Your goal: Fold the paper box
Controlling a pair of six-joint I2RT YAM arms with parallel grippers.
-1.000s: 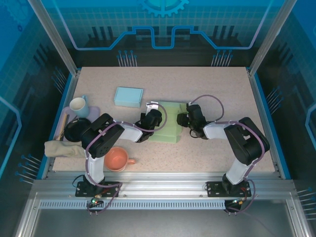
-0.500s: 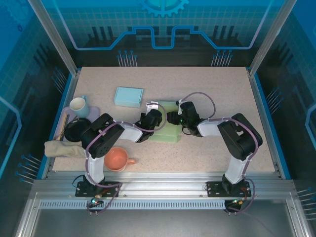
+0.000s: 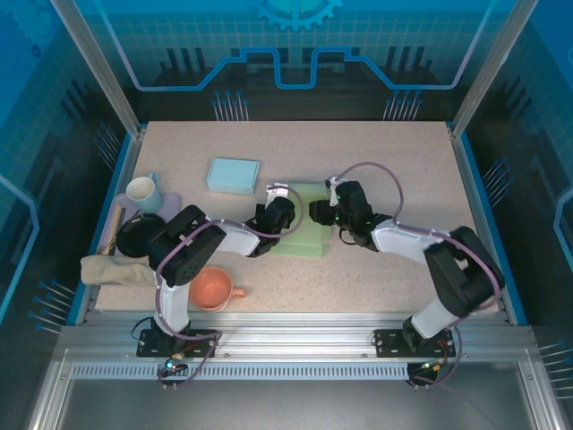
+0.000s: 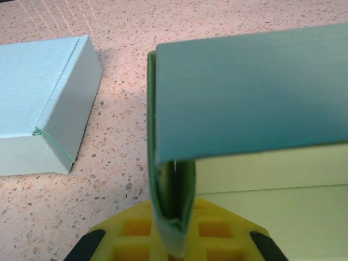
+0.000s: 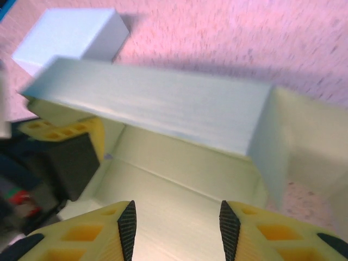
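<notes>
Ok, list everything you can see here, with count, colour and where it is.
paper box: 1, pale green, partly folded, centre
closed box: 1, light blue, behind-left of the paper box
mugs: 2, white at far left, orange at near left
bowl: 1, black, left, beside the white mug
cloth: 1, beige, near left edge
left gripper: 1, yellow, shut on a paper box wall
right gripper: 1, yellow, open above the paper box

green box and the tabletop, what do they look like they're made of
Green box: likely thin paperboard, matte; its upright wall shows doubled folded layers and crisp creases. Tabletop: pinkish, dark-speckled, smooth; looks like stone-effect laminate or composite, can't tell which.
</notes>
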